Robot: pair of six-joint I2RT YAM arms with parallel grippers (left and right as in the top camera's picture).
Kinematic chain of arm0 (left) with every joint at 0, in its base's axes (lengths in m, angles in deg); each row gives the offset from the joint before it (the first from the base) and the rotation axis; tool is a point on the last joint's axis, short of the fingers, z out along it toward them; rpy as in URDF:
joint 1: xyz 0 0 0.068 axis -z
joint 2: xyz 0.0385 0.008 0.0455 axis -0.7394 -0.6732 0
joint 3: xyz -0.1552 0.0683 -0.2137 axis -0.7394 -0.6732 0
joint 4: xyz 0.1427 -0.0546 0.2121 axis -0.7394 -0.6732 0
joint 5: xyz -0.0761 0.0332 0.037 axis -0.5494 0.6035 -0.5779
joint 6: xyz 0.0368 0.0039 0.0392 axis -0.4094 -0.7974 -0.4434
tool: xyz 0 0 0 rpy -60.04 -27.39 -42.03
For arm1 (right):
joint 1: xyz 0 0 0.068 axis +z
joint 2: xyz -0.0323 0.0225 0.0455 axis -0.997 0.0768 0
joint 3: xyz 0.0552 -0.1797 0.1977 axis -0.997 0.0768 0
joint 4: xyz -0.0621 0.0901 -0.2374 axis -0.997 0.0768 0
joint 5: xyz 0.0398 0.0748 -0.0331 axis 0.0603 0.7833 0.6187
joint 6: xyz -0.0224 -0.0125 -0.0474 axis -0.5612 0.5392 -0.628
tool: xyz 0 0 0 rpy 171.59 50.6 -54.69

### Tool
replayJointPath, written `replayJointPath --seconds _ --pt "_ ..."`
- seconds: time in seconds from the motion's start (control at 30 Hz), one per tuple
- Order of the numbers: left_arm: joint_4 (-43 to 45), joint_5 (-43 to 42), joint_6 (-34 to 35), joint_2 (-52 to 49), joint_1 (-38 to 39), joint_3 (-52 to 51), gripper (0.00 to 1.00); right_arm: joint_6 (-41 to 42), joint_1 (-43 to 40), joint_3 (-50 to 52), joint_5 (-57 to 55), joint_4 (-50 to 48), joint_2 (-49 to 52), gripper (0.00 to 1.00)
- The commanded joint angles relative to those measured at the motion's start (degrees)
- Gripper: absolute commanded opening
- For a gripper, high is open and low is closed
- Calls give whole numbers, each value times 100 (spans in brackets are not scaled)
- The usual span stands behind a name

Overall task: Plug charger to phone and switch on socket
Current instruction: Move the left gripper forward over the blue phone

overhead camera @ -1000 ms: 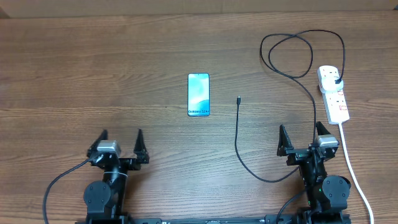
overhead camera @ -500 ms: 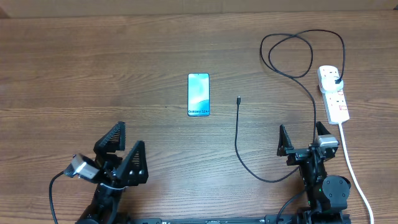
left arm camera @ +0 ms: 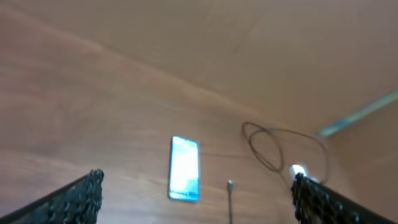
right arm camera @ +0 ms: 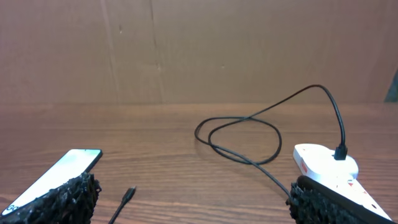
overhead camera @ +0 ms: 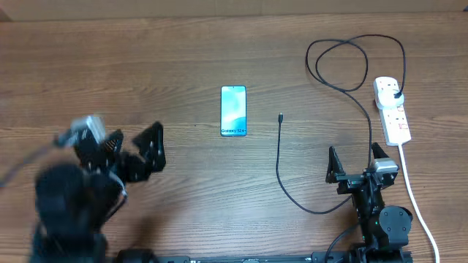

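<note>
Looking down on a wooden table (overhead camera: 146, 58), with the phone (overhead camera: 234, 111) flat and screen up near the middle, lettered end toward 6 o'clock. Finds the charger (overhead camera: 277, 157) at the phone's 3 o'clock, connector tip near it but not touching, cable running toward 6 o'clock, bending past the right gripper (overhead camera: 353, 151), looping at 12 o'clock and ending plugged into the socket (overhead camera: 392, 109). Puts the socket at 1 o'clock of the right gripper, white cord (overhead camera: 413, 193) trailing toward 6 o'clock. Shows the left gripper (overhead camera: 137, 135), blurred, at the phone's 8 o'clock, spread wide and empty; likewise the right, wide and holding nothing.
</note>
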Motion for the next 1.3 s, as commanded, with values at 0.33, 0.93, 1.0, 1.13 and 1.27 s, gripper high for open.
replayJointPath --seconds 0.33,0.93,1.0,1.13,1.27 --pt "-3475 -509 -1040 -4229 544 3893 100 -26 20 57 -37 -35 -46 100" --pt "-4638 1298 264 -8190 2492 7311 99 -26 20 57 -37 -35 -46 100" --pt "-4599 1228 262 -8376 2538 7311 100 -26 20 57 -37 -35 -46 100" --pt "-4446 1222 267 -8806 2566 7311 100 -26 20 57 -37 -35 -46 100" --pt "-4363 1178 262 -9173 2573 7307 100 -26 20 57 -37 -35 -46 100"
